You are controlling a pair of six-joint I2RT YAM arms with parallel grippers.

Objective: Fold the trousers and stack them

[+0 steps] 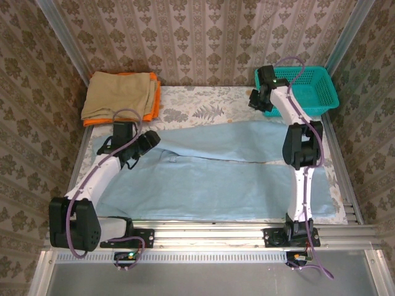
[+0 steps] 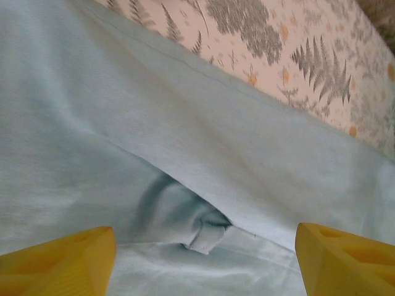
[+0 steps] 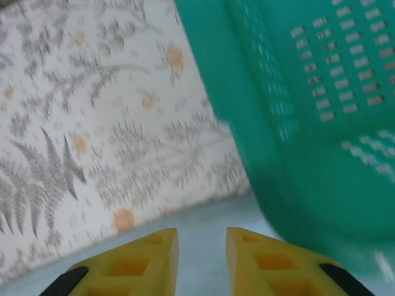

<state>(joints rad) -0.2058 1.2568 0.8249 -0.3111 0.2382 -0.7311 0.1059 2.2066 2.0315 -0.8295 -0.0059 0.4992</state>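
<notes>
The pale light-blue trousers (image 1: 216, 179) lie flat across the table, reaching from the left side to the right edge, with one leg laid along the other. My left gripper (image 1: 148, 143) hovers over their left end. Its yellow fingers stand wide open (image 2: 203, 242) above a fold and a small cloth loop (image 2: 210, 237), holding nothing. My right gripper (image 1: 256, 102) is at the far right, beside the basket and above the far edge of the trousers (image 3: 203, 216). Its jaws (image 3: 202, 243) are a little apart, with nothing between them.
A teal plastic basket (image 1: 308, 92) stands at the back right, close to my right fingers (image 3: 296, 123). A tan folded cloth (image 1: 120, 92) lies on an orange folded cloth (image 1: 155, 105) at the back left. A floral tablecloth (image 1: 203, 111) covers the table.
</notes>
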